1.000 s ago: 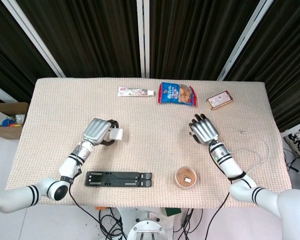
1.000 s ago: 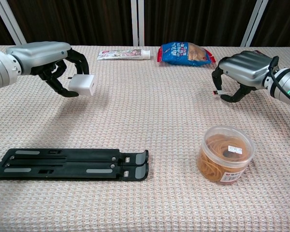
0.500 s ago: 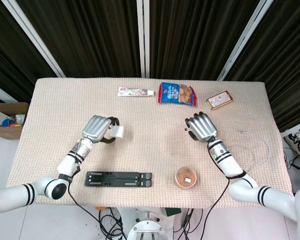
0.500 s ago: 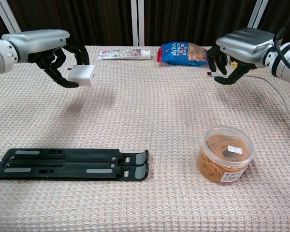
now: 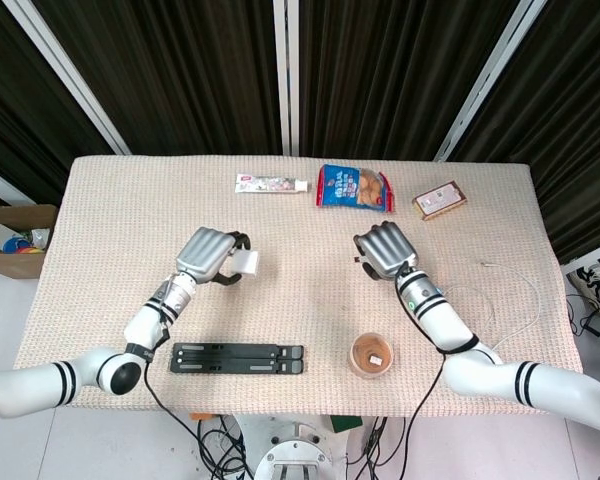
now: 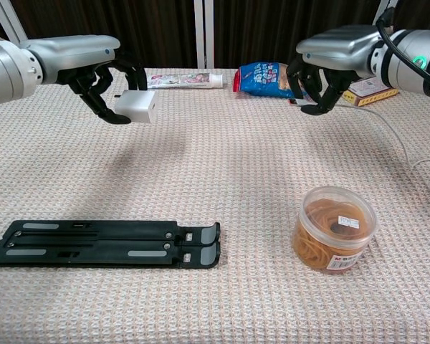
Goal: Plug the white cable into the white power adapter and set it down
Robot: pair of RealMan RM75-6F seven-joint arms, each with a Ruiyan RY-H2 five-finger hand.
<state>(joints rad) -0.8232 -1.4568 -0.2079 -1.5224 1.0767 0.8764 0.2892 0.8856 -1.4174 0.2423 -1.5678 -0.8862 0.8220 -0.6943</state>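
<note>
A desk covered in beige woven cloth fills the centre. Dark pleated curtains with pale vertical strips hang at twelve o'clock. A cardboard box sits on the pale floor at nine o'clock.

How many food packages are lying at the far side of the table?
2: a blue snack bag near the far edge at the middle, and a small brown box to its right. The white tube left of the bag looks like toothpaste, not food.
</note>
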